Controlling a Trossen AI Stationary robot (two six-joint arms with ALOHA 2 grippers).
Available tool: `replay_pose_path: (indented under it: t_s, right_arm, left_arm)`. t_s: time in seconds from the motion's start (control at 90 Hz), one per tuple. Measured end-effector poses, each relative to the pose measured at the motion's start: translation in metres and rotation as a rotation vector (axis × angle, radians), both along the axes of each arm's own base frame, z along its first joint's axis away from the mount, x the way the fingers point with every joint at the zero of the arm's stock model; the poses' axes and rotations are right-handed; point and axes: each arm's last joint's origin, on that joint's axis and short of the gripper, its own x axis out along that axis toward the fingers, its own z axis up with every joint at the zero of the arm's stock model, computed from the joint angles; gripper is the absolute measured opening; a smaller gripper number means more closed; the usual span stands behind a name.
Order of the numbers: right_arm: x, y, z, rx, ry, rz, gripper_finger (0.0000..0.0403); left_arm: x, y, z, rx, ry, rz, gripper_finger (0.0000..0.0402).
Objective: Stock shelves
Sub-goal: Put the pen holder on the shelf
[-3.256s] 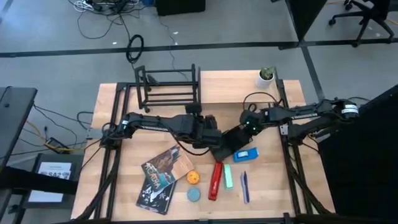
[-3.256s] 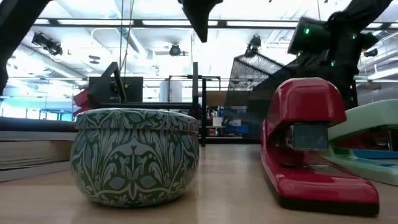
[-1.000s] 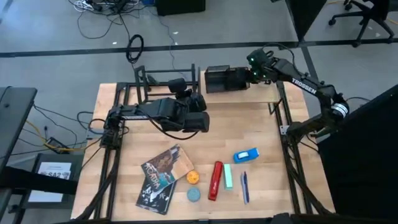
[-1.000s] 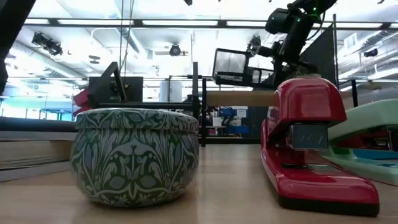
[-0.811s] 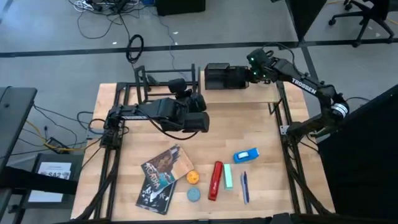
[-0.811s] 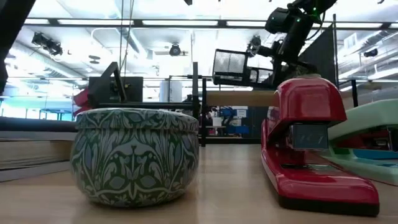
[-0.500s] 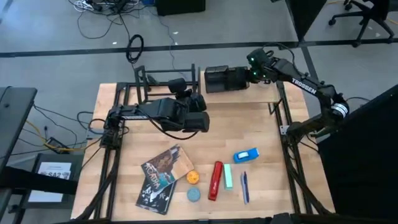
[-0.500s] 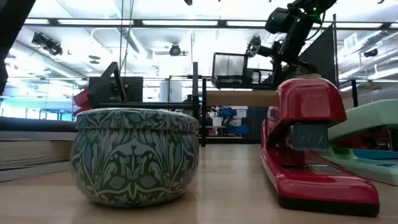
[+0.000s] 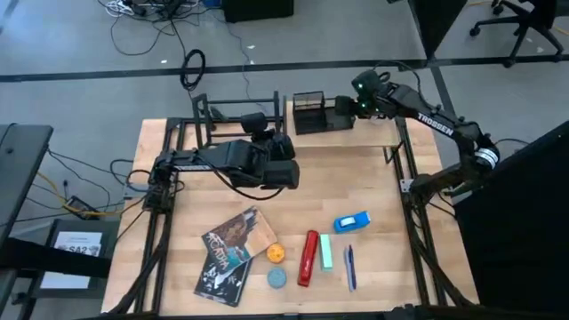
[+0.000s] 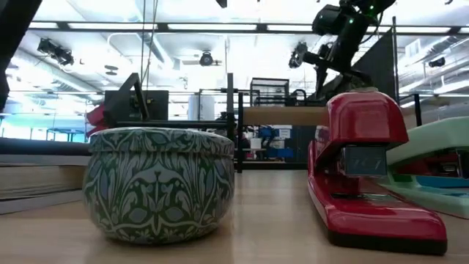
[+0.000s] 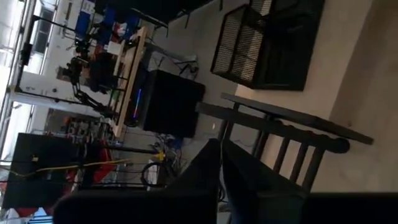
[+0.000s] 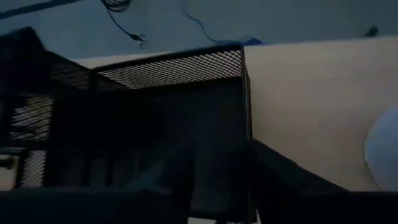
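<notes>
Done: mesh organizer (image 9: 308,110) stands on my wooden shelf (image 9: 373,133), far left.
Right hand (image 9: 342,110): at the organizer; grip, cannot tell.
Left: stapler (image 9: 308,259), book (image 9: 233,250), tin (image 9: 276,277) on the bench (image 9: 382,249).

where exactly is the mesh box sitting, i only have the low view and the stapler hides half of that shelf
Observer: The mesh organizer stands upright on the wooden plank shelf, at the end nearest the black rack.
Operator: where's the right gripper
Observer: The right gripper is right at the organizer's side, above the plank.
Operator: and the left one
Observer: The left gripper waits over mid-table, shut and empty.
</notes>
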Motion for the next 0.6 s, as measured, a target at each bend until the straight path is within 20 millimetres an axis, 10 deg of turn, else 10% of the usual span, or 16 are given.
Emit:
replay_pose_path:
  t_s: [0.6]
  right_arm:
    - [-0.008,0.103,0.057,-0.326,-0.009,0.551,0.0114]
  left_arm:
    - [0.01,0.007,-0.002,-0.244,-0.096,-0.057,0.0]
